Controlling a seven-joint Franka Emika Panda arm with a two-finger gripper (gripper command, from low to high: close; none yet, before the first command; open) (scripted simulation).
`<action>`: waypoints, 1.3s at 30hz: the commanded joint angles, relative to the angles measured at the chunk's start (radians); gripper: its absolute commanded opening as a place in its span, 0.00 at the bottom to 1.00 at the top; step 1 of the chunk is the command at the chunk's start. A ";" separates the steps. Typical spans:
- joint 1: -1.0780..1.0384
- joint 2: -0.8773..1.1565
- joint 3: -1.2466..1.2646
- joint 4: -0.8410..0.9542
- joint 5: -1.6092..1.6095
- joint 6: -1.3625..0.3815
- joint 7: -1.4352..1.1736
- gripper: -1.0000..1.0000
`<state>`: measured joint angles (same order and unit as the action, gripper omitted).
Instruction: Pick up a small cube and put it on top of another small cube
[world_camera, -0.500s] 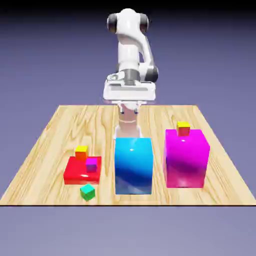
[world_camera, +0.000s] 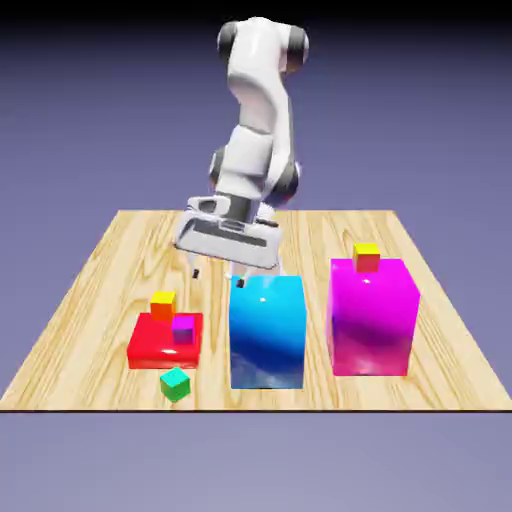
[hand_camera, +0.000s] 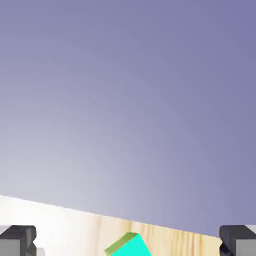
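The jaws (world_camera: 218, 276) hang wide apart at the exterior view's centre, and there's the green cube (world_camera: 175, 384) on the desk (world_camera: 317, 398), lower left

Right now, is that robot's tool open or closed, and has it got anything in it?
Tool: open, holding nothing; its two tips stand wide apart above the table, with the green cube still out of its grip.
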<state>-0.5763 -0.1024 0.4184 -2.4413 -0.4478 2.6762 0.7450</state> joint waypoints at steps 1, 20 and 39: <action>-0.035 0.030 0.026 0.021 -0.026 -0.022 -0.003 0.50; -0.659 0.677 0.485 0.266 -0.401 -0.360 -0.280 0.50; -0.705 0.731 0.539 0.243 -0.438 -0.395 -0.337 0.00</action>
<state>-1.2811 0.6285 0.9579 -2.1982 -0.8822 2.2813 0.4056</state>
